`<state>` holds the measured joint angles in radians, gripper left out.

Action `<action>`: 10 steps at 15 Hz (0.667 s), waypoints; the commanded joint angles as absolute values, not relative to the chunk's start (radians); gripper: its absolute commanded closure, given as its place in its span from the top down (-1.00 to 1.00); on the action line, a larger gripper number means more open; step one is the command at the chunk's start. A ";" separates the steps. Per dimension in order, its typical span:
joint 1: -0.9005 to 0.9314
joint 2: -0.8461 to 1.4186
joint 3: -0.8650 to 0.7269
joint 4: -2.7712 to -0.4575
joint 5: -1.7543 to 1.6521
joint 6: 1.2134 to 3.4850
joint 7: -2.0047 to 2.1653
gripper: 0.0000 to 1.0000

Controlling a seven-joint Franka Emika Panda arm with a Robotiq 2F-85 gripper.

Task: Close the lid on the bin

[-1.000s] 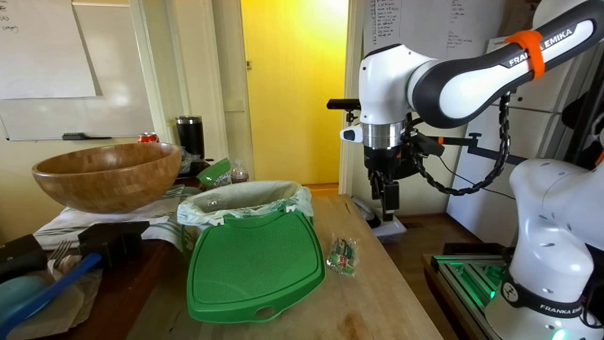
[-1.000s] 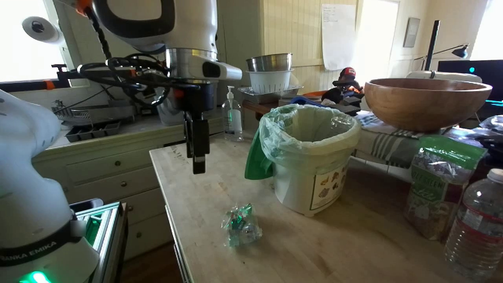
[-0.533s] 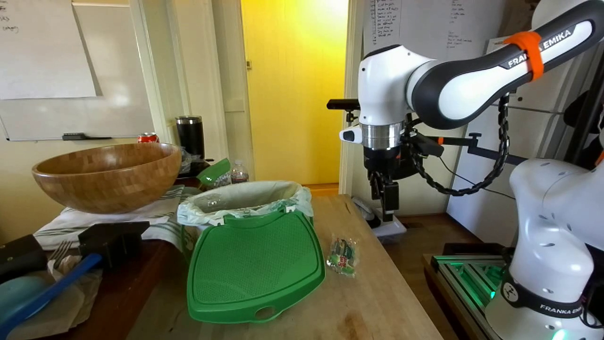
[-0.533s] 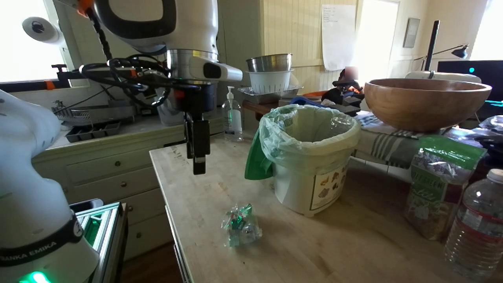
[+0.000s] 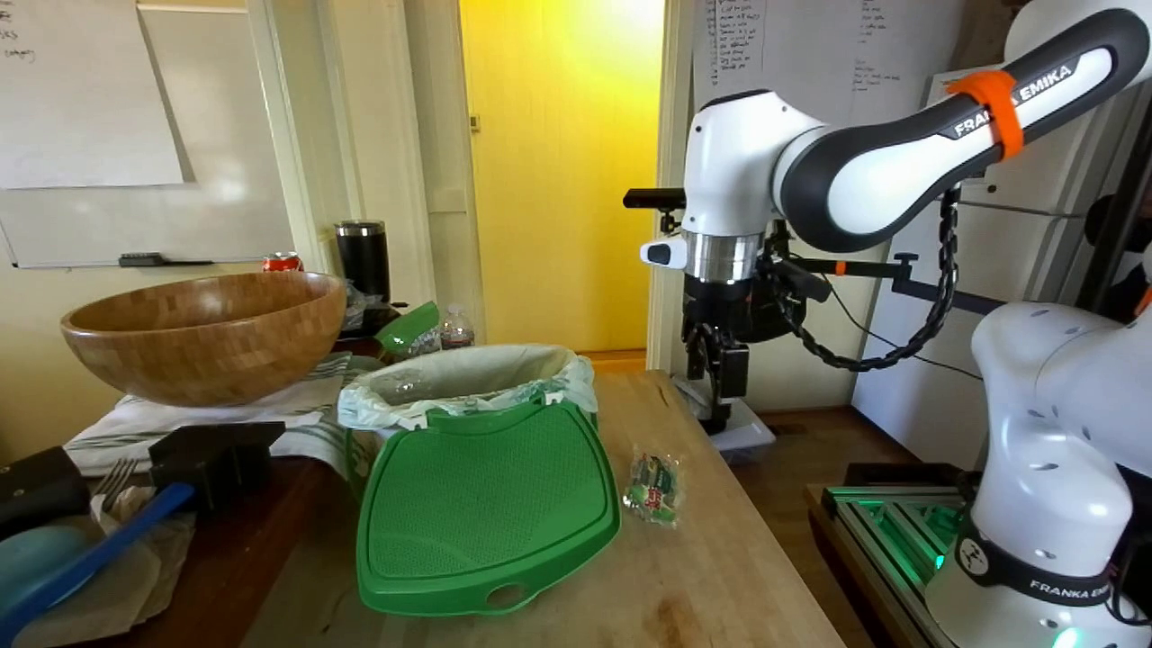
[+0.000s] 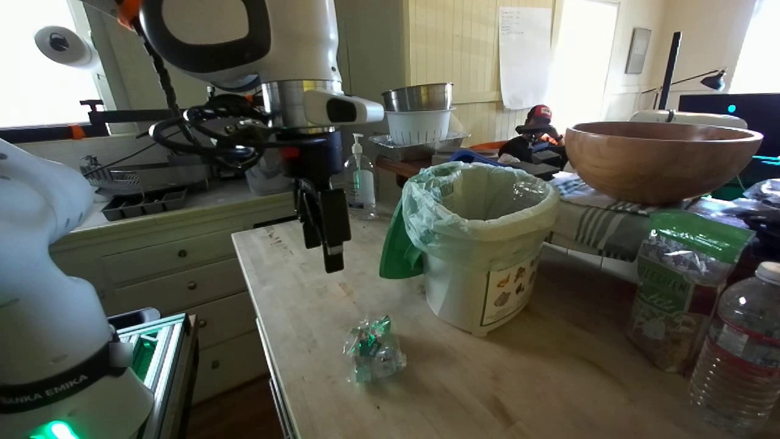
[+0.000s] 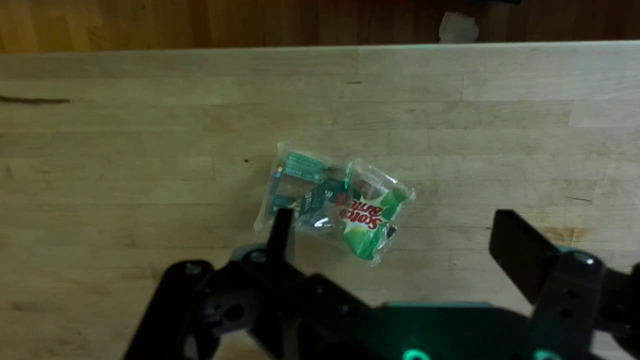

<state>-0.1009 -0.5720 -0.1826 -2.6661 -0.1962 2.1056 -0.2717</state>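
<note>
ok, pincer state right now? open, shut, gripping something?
Pincer: open, holding nothing; the Scotch-Brite packet in the wrist view lies on the table.

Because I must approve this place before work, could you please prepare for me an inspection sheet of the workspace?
Surface: pale wooden tabletop with a brown stain.
Job's things: green lid hangs open at the rim of the white bin; liner folded over that rim.
Clutter: Scotch-Brite packet, apart from the bin; wooden bowl on striped cloth; pouch; plastic bottle.
Gripper: open, holding nothing.
Cables: black cable hangs looped below the arm.
Surroundings: yellow door; red cap in the background, apparently worn by someone.
</note>
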 commanded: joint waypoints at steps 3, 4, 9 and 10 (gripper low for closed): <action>-0.038 -0.563 -0.283 -2.760 -0.111 2.329 -0.500 1.00; -0.018 -0.563 -0.309 -2.776 -0.080 2.360 -0.559 1.00; 0.015 -0.538 -0.356 -2.752 0.053 2.372 -0.734 1.00; 0.018 -0.534 -0.366 -2.751 0.068 2.373 -0.759 1.00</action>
<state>0.0425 -0.5385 -0.3923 -2.7521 0.0480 2.3756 -0.7444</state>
